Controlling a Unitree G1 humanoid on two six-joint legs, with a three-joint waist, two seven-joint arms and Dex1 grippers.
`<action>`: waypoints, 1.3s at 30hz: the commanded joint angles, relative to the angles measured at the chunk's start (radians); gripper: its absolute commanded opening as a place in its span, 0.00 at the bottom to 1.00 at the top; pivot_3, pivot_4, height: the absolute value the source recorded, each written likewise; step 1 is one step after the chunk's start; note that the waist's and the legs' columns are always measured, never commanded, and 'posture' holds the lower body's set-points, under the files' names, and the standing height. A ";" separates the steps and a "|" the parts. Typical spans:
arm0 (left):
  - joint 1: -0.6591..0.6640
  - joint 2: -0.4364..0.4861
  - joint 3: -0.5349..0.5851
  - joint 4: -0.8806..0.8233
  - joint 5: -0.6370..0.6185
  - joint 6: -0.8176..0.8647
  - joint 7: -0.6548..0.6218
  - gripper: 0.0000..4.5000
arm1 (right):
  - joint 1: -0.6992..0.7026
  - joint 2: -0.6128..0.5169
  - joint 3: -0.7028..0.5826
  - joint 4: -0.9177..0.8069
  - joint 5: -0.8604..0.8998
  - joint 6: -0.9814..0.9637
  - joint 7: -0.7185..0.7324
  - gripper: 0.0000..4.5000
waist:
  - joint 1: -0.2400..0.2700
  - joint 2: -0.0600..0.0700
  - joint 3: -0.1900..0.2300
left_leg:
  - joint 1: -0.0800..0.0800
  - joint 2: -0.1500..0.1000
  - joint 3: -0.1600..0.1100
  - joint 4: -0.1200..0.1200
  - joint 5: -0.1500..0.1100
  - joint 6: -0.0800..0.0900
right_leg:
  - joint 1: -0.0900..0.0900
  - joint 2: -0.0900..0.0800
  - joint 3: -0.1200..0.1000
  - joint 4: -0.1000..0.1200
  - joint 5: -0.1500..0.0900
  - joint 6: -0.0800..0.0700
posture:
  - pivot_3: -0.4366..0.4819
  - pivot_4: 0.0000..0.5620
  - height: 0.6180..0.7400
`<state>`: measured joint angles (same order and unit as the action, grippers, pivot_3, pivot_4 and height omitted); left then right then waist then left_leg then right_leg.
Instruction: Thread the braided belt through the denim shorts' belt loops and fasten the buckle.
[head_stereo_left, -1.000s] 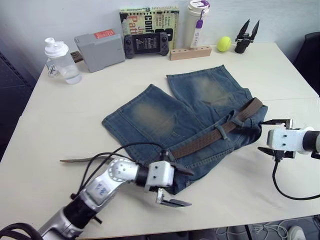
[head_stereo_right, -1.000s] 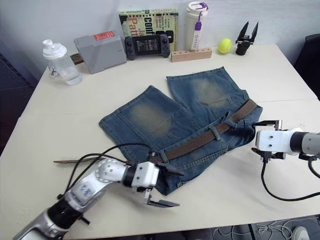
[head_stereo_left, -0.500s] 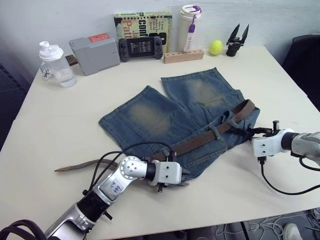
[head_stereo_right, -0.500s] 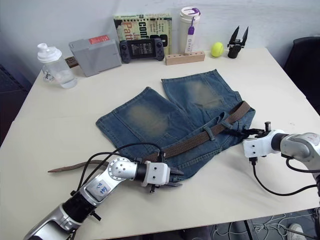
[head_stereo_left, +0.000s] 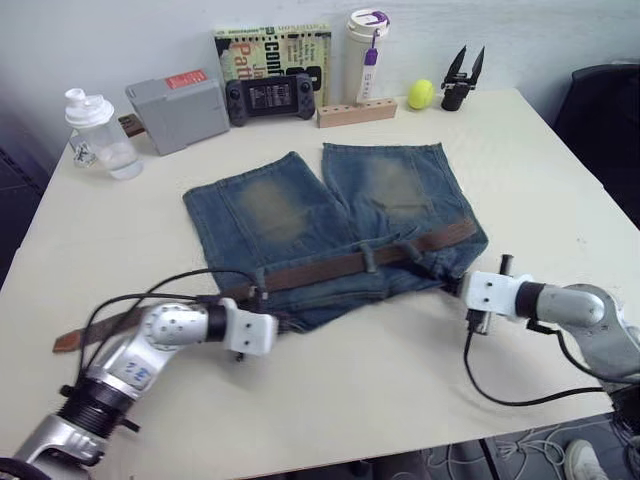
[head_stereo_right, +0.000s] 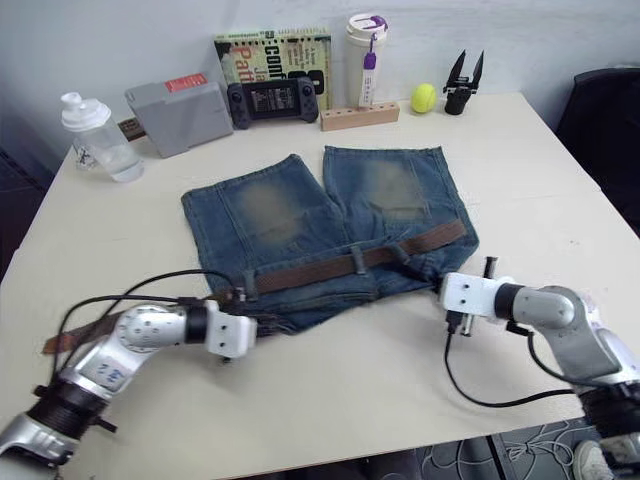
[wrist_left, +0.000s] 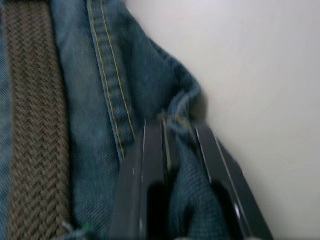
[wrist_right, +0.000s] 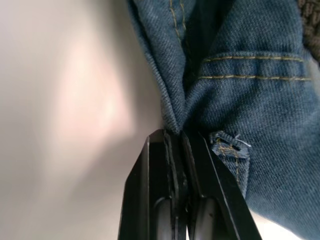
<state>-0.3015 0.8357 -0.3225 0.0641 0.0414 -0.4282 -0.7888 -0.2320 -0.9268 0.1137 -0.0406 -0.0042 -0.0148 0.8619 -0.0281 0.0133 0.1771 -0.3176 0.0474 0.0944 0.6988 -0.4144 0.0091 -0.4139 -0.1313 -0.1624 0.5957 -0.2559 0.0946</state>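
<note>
The denim shorts lie spread flat, waistband toward me. The braided belt runs along the waistband under the belt loops, and its leather tip trails off to the left on the table. My left gripper is shut on the waistband's left corner, with a fold of denim between its fingers. At the waistband's right corner my right gripper is shut on the denim edge. The buckle is hidden.
Along the table's far edge stand a clear bottle, a grey box, a game controller, a book, a wooden block, a tumbler, a yellow ball and a black tool. Black cables loop beside my arms.
Both grippers went from open to shut on the waistband corners. The shorts, bunched and slanted before, now lie flat and less slanted. The camera has shifted too.
</note>
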 joint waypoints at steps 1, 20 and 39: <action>0.029 0.126 0.064 0.306 0.117 -0.150 0.031 0.01 | 0.004 0.105 -0.011 -0.345 0.185 0.487 -0.058 0.00 | 0.000 0.001 0.000 | 0.000 0.000 0.000 0.000 0.000 0.000 | 0.000 0.000 0.000 0.000 0.000 0.000 | 0.48 0.27 0.88; 0.301 0.133 0.339 0.167 -0.104 -0.133 0.051 0.64 | -0.054 0.318 -0.147 -0.677 0.445 1.228 -0.289 0.00 | -0.001 0.004 -0.002 | -0.006 -0.005 0.009 -0.001 -0.002 0.000 | -0.015 0.000 0.002 0.010 -0.001 -0.002 | 0.48 0.27 0.88; 0.365 -0.036 0.504 -0.250 -0.467 0.479 0.088 1.00 | -0.143 0.230 -0.334 -0.486 0.676 1.291 -0.241 0.64 | 0.008 0.002 -0.001 | -0.011 -0.011 0.007 0.001 -0.002 0.001 | -0.017 -0.001 0.002 0.009 0.000 -0.001 | 0.48 0.27 0.88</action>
<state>0.0731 0.8074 0.1777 -0.1617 -0.4315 0.0203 -0.7191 -0.3872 -0.6922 -0.2348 -0.5229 0.6695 1.2925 0.6234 -0.0201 0.0153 0.1764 -0.3283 0.0366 0.1010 0.7000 -0.4168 0.0098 -0.4305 -0.1316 -0.1605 0.6043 -0.2564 0.0938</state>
